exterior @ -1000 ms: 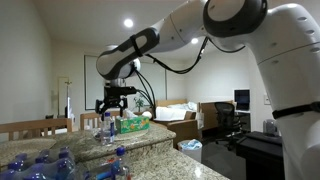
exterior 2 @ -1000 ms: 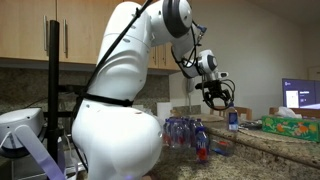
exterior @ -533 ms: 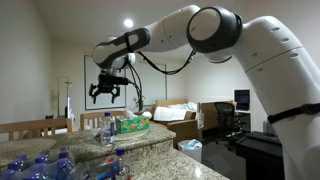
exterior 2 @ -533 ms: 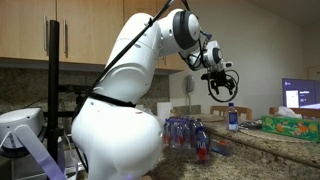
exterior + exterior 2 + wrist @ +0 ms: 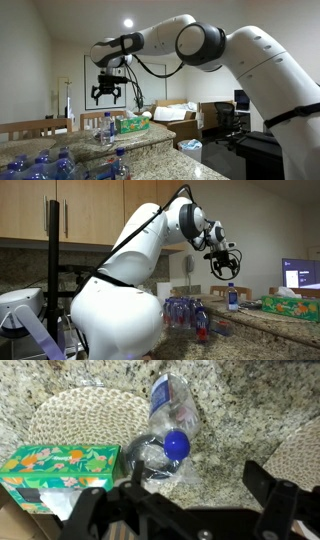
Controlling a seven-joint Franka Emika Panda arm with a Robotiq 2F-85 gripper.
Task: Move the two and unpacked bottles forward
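Wrist view looks down on a clear plastic water bottle with a blue cap [image 5: 172, 412], standing on the speckled granite tabletop [image 5: 245, 420] just beside a round woven placemat [image 5: 80, 415]. A black coil in clear plastic wrap [image 5: 148, 462] lies at its foot, and a green tissue box printed with orange flowers [image 5: 58, 466] sits next to that. The black fingers [image 5: 280, 495] are spread wide and hold nothing. In both exterior views they hang well above the tabletop, roughly over this bottle.

The likely trouble is in the descent. The bottle is tall, light and thin-walled, so a finger landing on the cap or brushing the shoulder would probably tip it. It could then roll into the tissue box or off the edge. The wrap is the other hazard. A finger coming down on that side could snag it and drag it along, or trap it against the bottle and leave a slippery hold. Too hard a squeeze would likely buckle the plastic.

Much is unclear. The parts behind the fingertips are cut off by the lower edge of the wrist view. Whether wrap and bottle touch cannot be told. The second loose bottle is not plainly identifiable. In an exterior view something small lies beside the shrink-wrapped pack of bottles [image 5: 184, 310], too blurred to name.
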